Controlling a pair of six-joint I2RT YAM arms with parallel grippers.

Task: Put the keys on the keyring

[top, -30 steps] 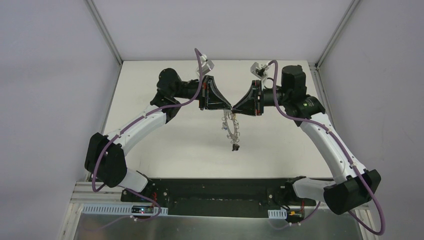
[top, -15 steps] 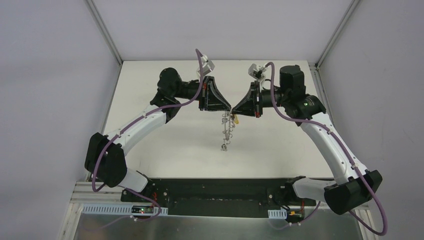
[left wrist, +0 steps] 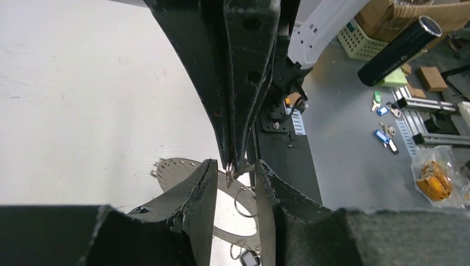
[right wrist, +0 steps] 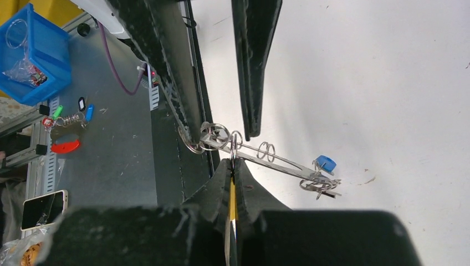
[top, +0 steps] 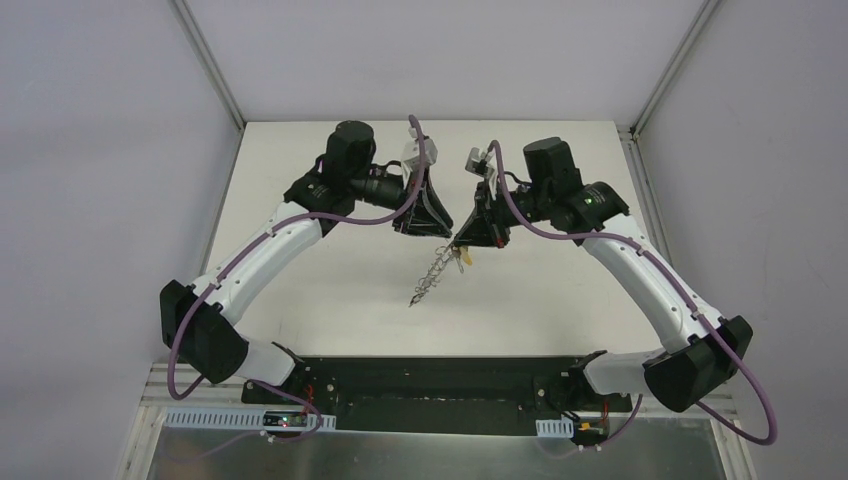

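Right gripper [right wrist: 233, 164] pinches a rim loop of the keyring [left wrist: 176, 170], which hangs tilted above the table's [top: 330, 292] bare middle, well off every edge, while the left gripper [left wrist: 236, 172] stands spread alongside.

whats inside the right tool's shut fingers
A ring. A thin sliver of yellow key shows behind them; the rest of it is covered by the right tool's fingers.

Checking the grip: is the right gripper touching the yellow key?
Not in its grip. Right wrist view: the yellow key hangs below the shut right gripper, which pinches a ring.
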